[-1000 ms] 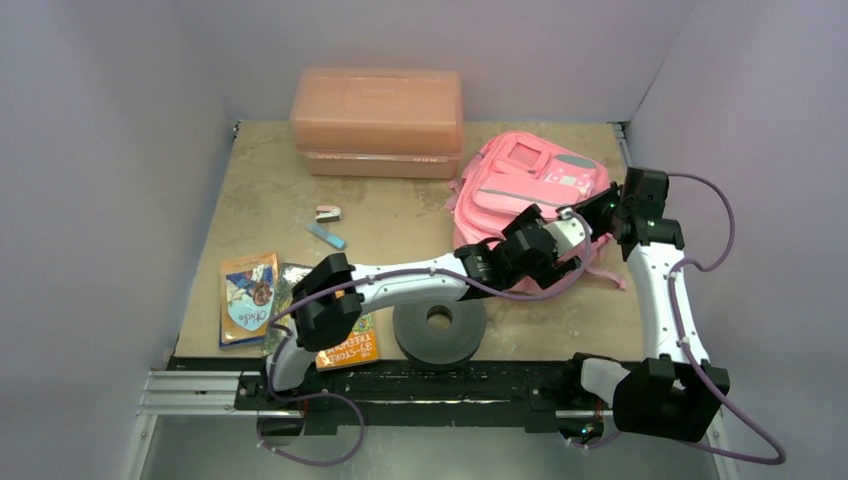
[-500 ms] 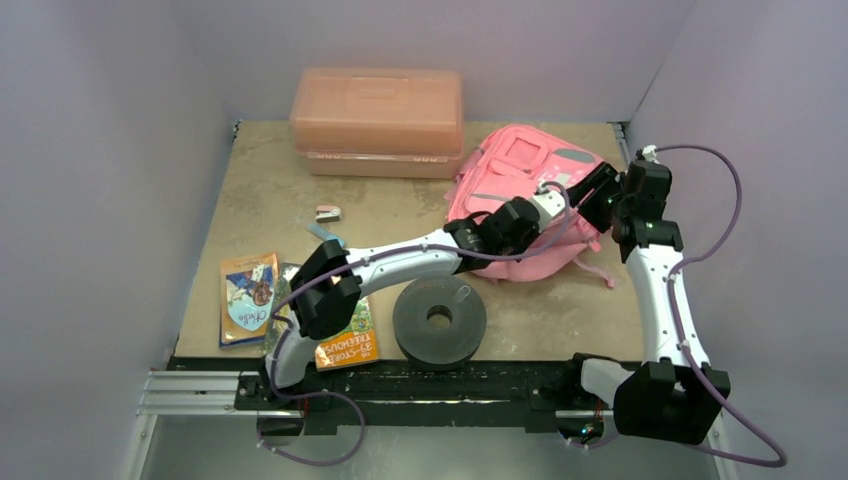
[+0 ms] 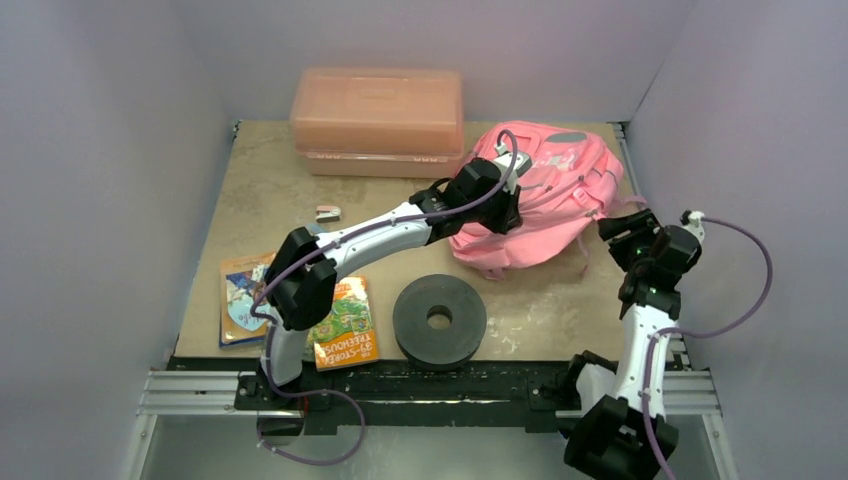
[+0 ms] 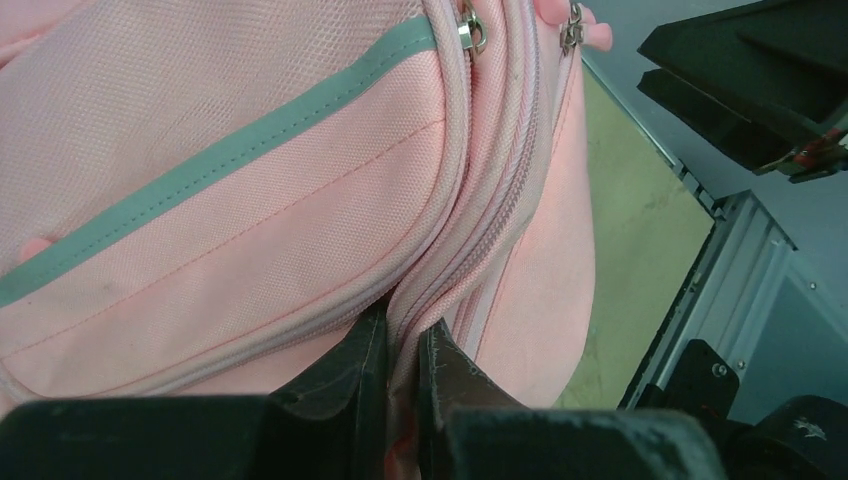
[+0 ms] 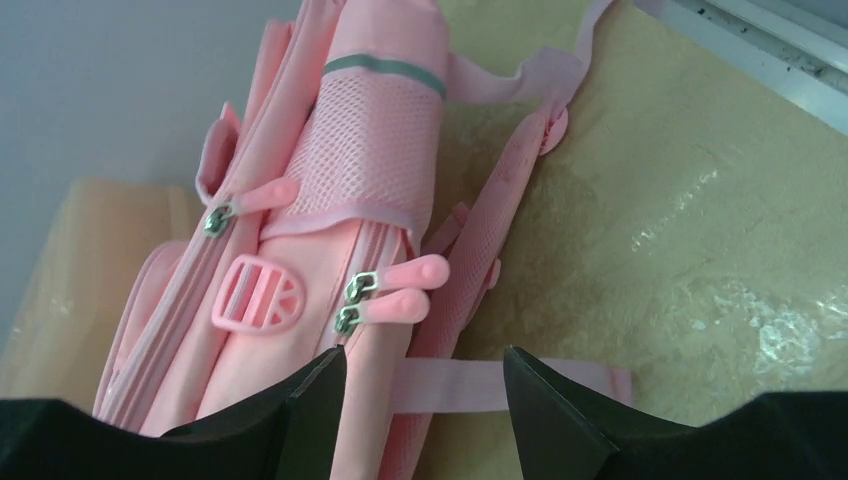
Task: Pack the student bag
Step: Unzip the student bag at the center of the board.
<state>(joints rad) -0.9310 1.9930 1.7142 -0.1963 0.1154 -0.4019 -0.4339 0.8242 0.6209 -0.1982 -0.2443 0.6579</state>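
Two booklets (image 3: 246, 298) lie at the near-left corner of the bench (image 3: 260, 180), close to the left wall. A small grey-and-pink item (image 3: 327, 213) sits beyond them, with bare surface around it. A salmon box (image 3: 377, 118) stands against the far wall, and a black ring (image 3: 439, 319) lies at the near edge, mid-bench, with open surface to its right.

The left arm (image 3: 370, 233) reaches diagonally across the middle. The student bag (image 3: 555, 190) slumps in the far-right corner, beside the box. The left jaws are closed, with their fingers (image 4: 352, 368) pinching a fold of the bag by a zip seam. The right jaws, just beside the bag's right side near the right edge, are spread apart and touch nothing. The bag's zip pulls and a strap lie ahead of them.
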